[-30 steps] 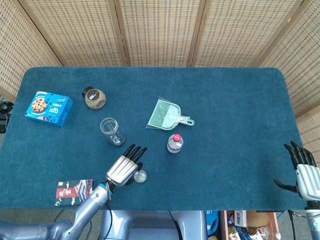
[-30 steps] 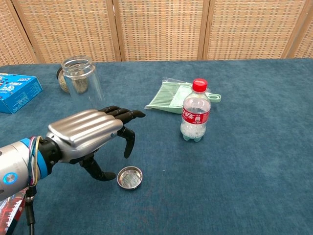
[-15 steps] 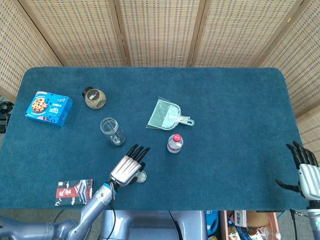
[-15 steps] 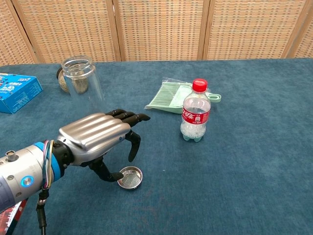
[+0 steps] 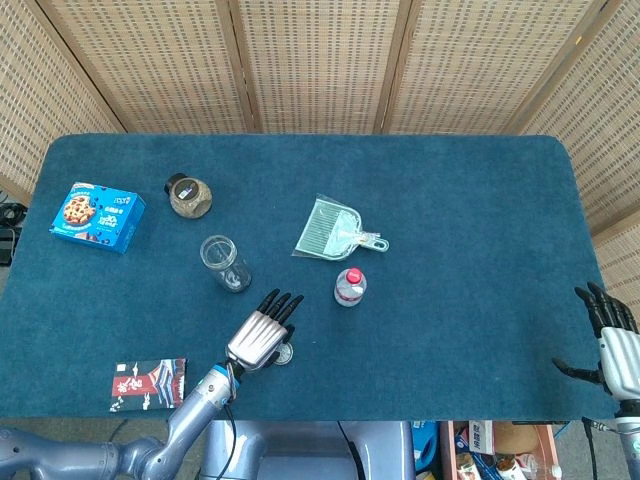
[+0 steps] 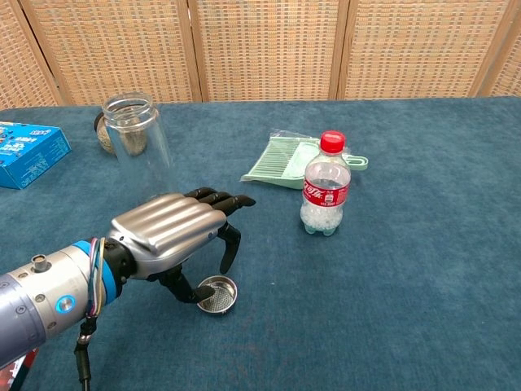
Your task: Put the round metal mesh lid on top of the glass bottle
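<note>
Grasp stage: left hand (image 6: 175, 236) hovers, fingers spread and empty, over mesh lid (image 6: 216, 294); next, pinch its rim, carry to glass bottle (image 6: 137, 138).

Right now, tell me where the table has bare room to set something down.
The widest bare patch is the right side of the table, between the plastic bottle and the right hand. The far strip behind the dustpan is bare too. It is crowded front-left: left hand, mesh lid, glass bottle.
</note>
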